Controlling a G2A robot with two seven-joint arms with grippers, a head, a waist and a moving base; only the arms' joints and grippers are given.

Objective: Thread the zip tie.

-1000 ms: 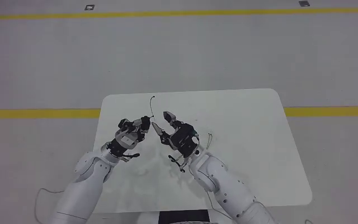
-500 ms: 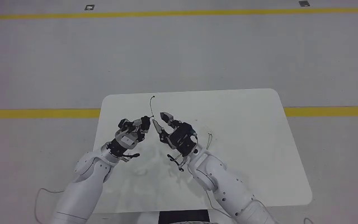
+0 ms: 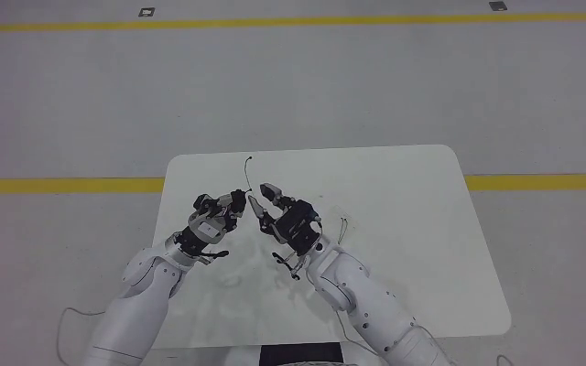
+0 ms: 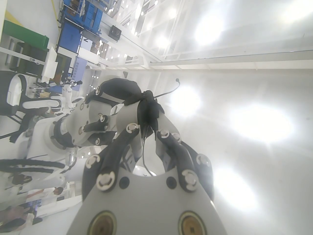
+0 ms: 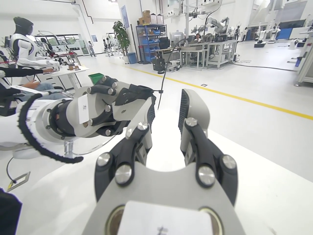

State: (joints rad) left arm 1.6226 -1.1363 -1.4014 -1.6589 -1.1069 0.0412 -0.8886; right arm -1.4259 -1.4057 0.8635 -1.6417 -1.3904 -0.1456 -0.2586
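Right wrist view: R gripper (image 5: 168, 111) partly open, empty. Zip tie (image 5: 163, 74) stands near upright just ahead of its gap, pinched low by L gripper (image 5: 150, 93), short end hanging below. R gripper's nearest that end; judged approach: straight fwd.

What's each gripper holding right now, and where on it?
The left gripper pinches the thin black plastic zip tie low on its strap; the long end sticks out free. The right gripper is open, holding nothing.

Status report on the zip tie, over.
Left gripper shut on zip tie. Right gripper open, close beside. Zip tie's strap seen between them.
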